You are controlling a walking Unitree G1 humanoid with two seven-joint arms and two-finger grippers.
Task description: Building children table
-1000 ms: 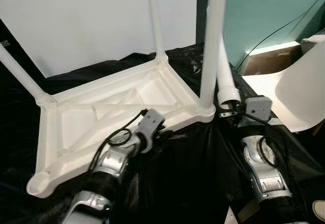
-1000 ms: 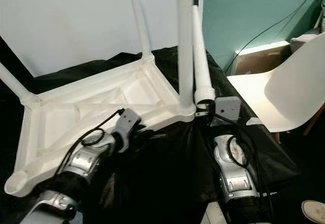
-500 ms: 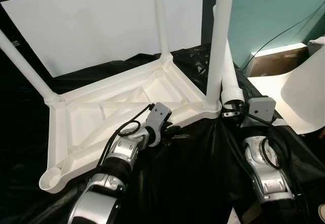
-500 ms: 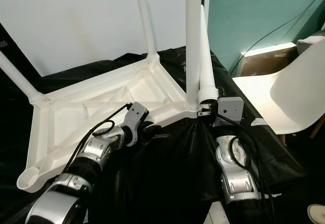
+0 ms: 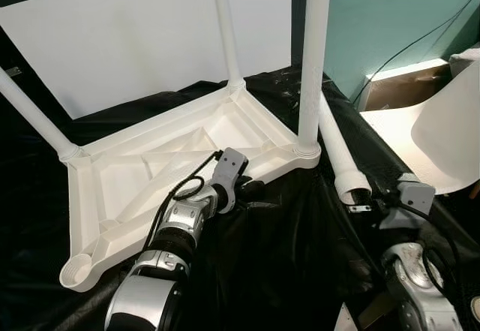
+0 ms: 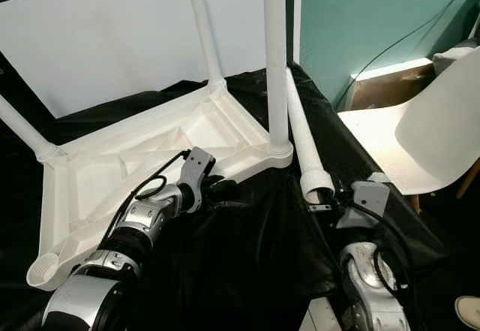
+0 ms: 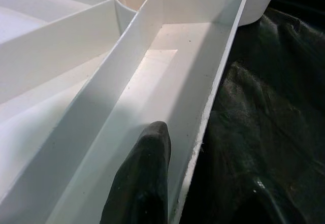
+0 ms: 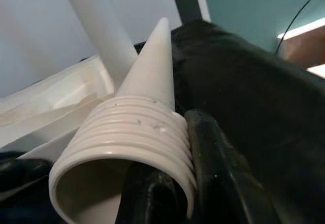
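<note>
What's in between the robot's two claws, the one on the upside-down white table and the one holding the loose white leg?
Crumpled black cloth covers that stretch between left gripper on the upturned white plastic tabletop and right gripper clamping the loose tapered white leg, seen in both eye views.

Head views look forward and down from above, sharing the upturned table (image 5: 180, 158) at centre frame; left wrist view sits close inside its rim; right wrist view hugs the loose leg (image 8: 137, 132).
</note>
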